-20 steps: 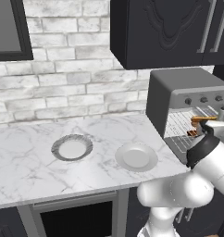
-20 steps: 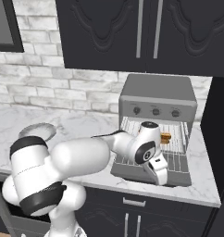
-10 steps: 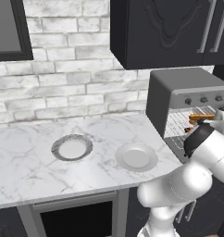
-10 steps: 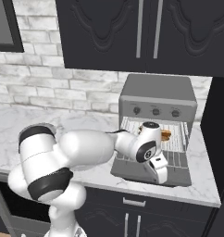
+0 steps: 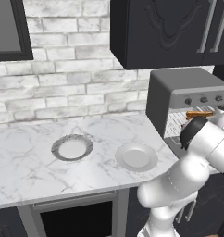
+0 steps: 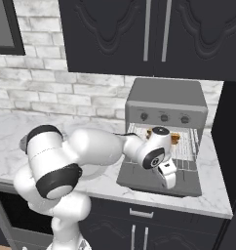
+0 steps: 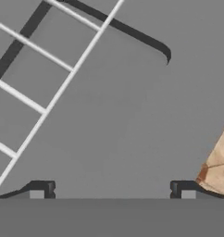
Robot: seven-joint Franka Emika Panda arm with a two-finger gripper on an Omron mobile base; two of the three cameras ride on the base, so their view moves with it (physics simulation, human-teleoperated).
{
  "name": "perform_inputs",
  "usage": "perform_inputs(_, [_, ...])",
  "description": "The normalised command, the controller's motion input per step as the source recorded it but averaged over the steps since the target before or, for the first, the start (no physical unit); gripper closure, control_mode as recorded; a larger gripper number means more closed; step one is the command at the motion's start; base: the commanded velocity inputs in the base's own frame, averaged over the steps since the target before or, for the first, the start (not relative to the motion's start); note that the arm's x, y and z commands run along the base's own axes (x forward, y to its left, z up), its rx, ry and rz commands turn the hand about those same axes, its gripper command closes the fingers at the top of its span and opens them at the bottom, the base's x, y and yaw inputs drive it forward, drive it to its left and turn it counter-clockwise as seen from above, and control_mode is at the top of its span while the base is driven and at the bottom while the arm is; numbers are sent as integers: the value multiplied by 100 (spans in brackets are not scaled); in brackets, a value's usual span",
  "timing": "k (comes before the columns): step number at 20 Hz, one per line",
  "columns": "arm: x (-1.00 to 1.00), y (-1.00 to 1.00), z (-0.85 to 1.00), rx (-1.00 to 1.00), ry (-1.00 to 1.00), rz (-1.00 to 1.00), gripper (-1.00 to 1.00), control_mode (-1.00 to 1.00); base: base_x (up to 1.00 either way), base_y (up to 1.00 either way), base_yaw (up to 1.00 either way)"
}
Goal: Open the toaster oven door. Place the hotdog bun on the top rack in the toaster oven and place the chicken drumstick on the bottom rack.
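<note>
Claw (image 7: 112,192): released, jaws wide apart, nothing between them; in the hand view it looks down on the grey door panel and white rack wires.

Table (image 5: 30,157): white marble top, running from the left wall to the toaster oven at the right.

Toaster oven (image 6: 166,100): boxy dark grey body at the right end of the table, three small knobs across its front, cavity exposed, white wire racks visible inside.

Toaster oven door (image 6: 139,177): folded down flat in front of the cavity, resting over the table edge; dark bar handle seen in the hand view. Opening step judged complete.

Bowl (image 5: 72,148): grey-rimmed, mid-table, well apart from the oven.

Plate (image 5: 136,156): white, between bowl and oven.

Hotdog bun (image 5: 199,113): orange-tan, lying on an upper rack inside the cavity, partly hidden behind the wrist. Bun placement judged done.

Chicken drumstick: cannot be identified with certainty; a mottled tan-brown piece (image 7: 218,166) at the right edge of the hand view, just beside one claw finger, may be it.

Step in hand: judged to fall after the bun's release. Next move calls for sliding the rack back in, keeping clear of the bun.
</note>
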Motion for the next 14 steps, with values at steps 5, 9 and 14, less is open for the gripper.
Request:
perform_inputs(5, [41, 0, 0, 6, -9, 0, -100, -100, 0, 0, 0])
perform_inputs(9, [54, 0, 0, 3, -4, 0, -100, -100, 0, 0, 0])
perform_inputs(14, [57, 0, 0, 3, 0, 0, -100, -100, 0, 0, 0])
